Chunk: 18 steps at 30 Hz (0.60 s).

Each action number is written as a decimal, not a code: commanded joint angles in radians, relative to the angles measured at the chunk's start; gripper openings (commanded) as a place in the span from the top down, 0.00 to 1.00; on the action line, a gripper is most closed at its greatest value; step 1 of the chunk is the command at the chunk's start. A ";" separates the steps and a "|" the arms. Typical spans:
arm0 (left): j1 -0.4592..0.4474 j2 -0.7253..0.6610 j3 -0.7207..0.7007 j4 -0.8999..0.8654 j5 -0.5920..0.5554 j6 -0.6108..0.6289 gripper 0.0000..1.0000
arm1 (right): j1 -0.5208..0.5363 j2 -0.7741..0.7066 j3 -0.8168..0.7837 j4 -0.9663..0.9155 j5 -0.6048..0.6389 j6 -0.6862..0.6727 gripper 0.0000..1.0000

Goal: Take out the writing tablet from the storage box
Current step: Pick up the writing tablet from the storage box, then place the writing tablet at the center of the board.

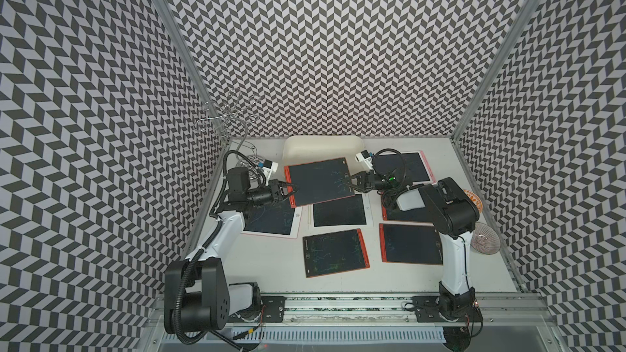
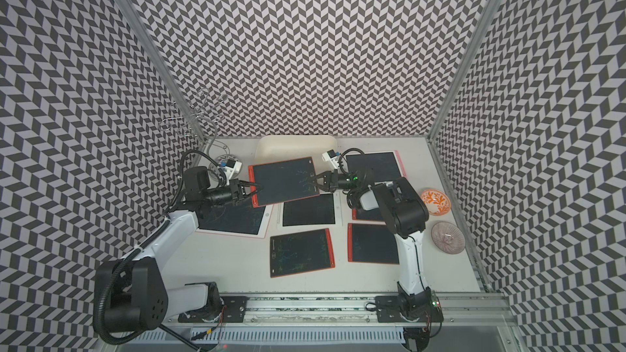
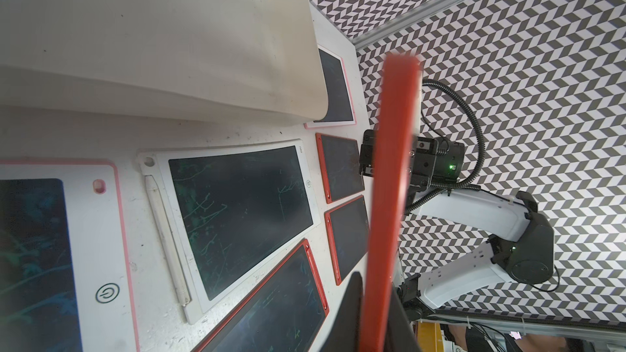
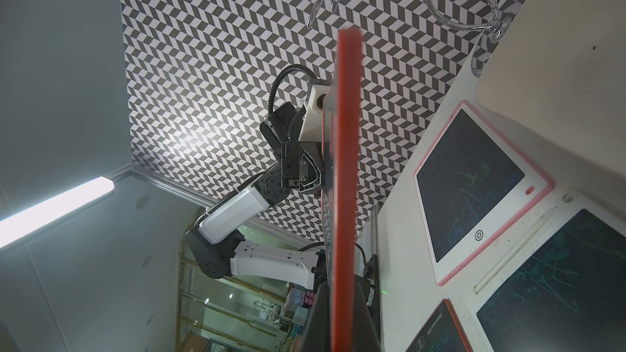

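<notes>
A chrome wire stand (image 1: 226,117) is standing at the rear left corner of the white tabletop (image 1: 257,265). Just right of it, the left gripper (image 1: 294,192) is clamping the left edge of an orange-framed, dark-screened rectangular writing tablet (image 1: 318,181). The left wrist view is showing that edge (image 3: 389,181) squeezed between black fingers (image 3: 345,316).

The writing tablet is hanging in the air, roughly level and clear of the tabletop, carried by both arms. In both top views its far edge is overlapping the near rim of the cream-white rectangular plastic storage box (image 1: 321,145) (image 2: 294,143), which is sitting at the rear centre against the patterned wall. The part of the box's interior that is showing is plain cream. The near part is hidden behind the raised tablet, so what may be lying there cannot be told.

The right gripper (image 1: 348,184) is closed on the tablet's right edge, the right wrist view showing the orange frame (image 4: 345,164) running up from between its fingers (image 4: 318,320).

Six more tablets are lying flat on the tabletop, outside any container. Two are pink-and-white (image 1: 271,221) (image 1: 406,165), one is white (image 1: 338,209) with a white stylus (image 3: 167,242) beside it, and three are orange (image 1: 333,257) (image 1: 411,243) (image 1: 399,213).

At the far right, a small round orange-and-white patterned bowl (image 2: 434,205) and a clear ribbed glass bowl (image 2: 447,237) are sitting near each other. Only their own patterns are showing inside them.
</notes>
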 commanded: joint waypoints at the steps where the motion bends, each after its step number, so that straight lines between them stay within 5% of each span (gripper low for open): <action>1: -0.002 0.000 0.038 -0.039 -0.052 0.050 0.80 | 0.005 -0.071 -0.018 0.080 0.006 -0.082 0.99; 8: 0.011 -0.018 0.130 -0.216 -0.171 0.156 0.54 | 0.009 -0.185 -0.069 -0.258 0.091 -0.325 1.00; 18: 0.050 -0.116 0.318 -0.524 -0.522 0.287 0.01 | 0.077 -0.320 -0.154 -0.551 0.259 -0.437 1.00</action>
